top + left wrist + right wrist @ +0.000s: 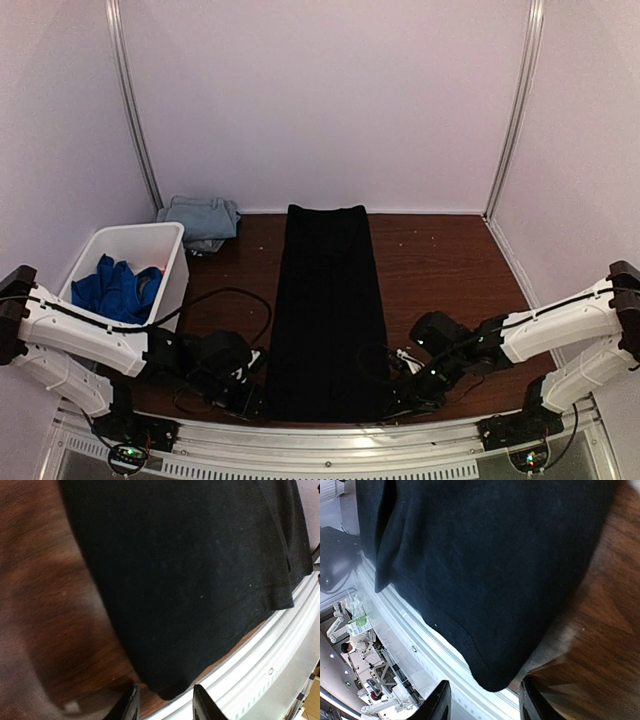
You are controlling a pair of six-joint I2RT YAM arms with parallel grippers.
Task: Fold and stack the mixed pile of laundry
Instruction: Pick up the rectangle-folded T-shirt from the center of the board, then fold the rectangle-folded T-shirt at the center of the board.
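Left wrist view: the black cloth lies flat on the desk, its near corner just inside my left claw, which gapes, not pinching yet. My right claw gapes likewise at the other corner. Pinch both deep, lift evenly.

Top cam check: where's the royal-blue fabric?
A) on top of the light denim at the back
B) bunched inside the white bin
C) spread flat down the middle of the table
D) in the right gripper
B: the royal-blue fabric sits bunched inside the white bin. The piece spread flat is the black cloth.
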